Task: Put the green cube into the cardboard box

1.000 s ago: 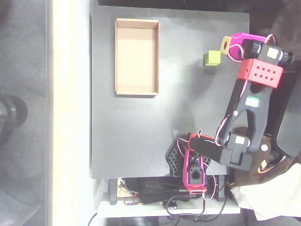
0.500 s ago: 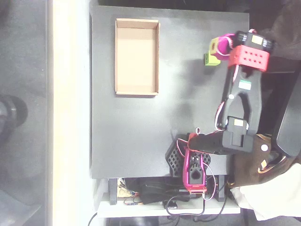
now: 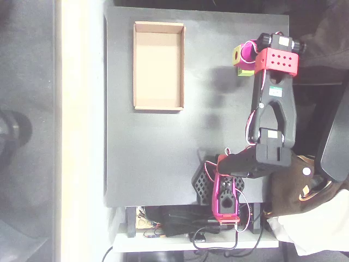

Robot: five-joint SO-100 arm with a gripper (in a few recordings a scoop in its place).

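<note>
1. Near the top right of the dark table [image 3: 163, 158], seen from overhead, the magenta gripper [image 3: 244, 54] sits directly over the green cube [image 3: 246, 71].
2. Whether its fingers are spread or pressed together cannot be told; the camera looks down on the gripper's top, and a yellow square patch [image 3: 236, 56] shows at its left tip.
3. Only a lime sliver of the cube shows below the gripper; the rest is hidden, so contact cannot be judged.
4. Further left, well apart from the cube, the cardboard box [image 3: 158, 105] lies open with a bare tan floor.
5. Behind the gripper, a red perforated wrist block [image 3: 278, 60] joins the black arm [image 3: 272, 120].
</note>
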